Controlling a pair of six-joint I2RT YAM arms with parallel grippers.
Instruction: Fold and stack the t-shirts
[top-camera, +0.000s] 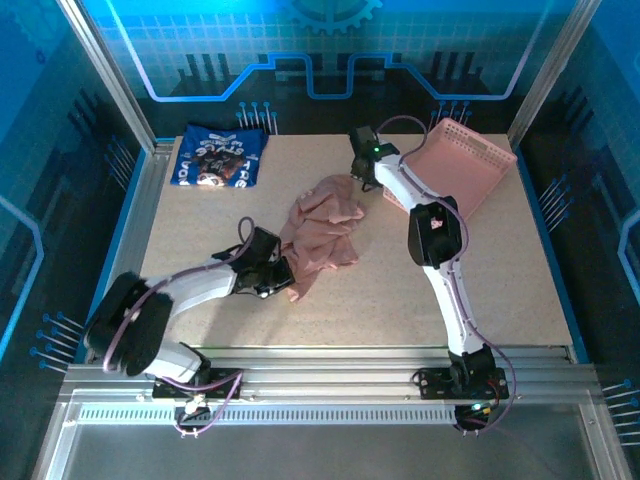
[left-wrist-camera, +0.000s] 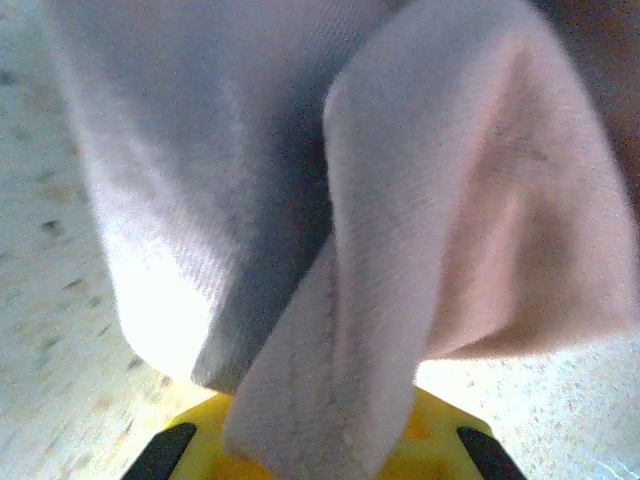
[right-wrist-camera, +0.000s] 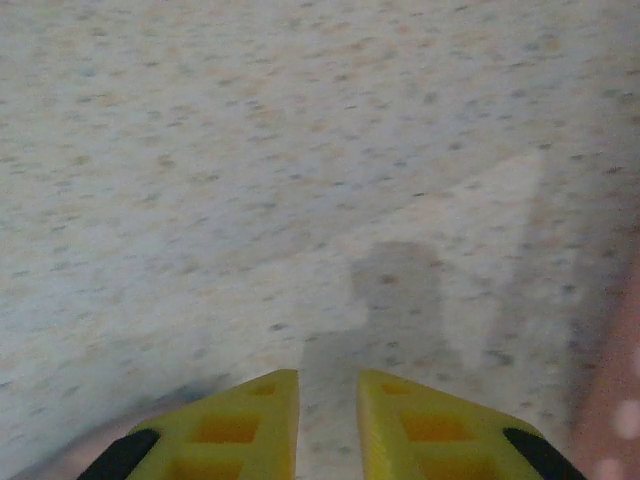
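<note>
Surroundings: pink basket (top-camera: 470, 160) at far-right corner | room: bare table (top-camera: 380, 300) near and right of crumpled pink shirt (top-camera: 322, 232) at centre | navy shirt (top-camera: 218, 156) folded, far-left corner, print too small to read | left gripper (top-camera: 284, 280) clamped on pink shirt's near edge | right gripper (right-wrist-camera: 328, 385) narrowly parted, empty, over bare table

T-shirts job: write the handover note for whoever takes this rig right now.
Left tool: shut on the near-left edge of the pink t-shirt.
Right tool: jaws a narrow gap apart, nothing between them, low over the bare table by that shirt's far edge.
Navy t-shirt: at the table's far-left corner.
Done: the navy one looks folded.
To do: the pink one lies crumpled mid-table; spread it, fold it, then stack the two.
</note>
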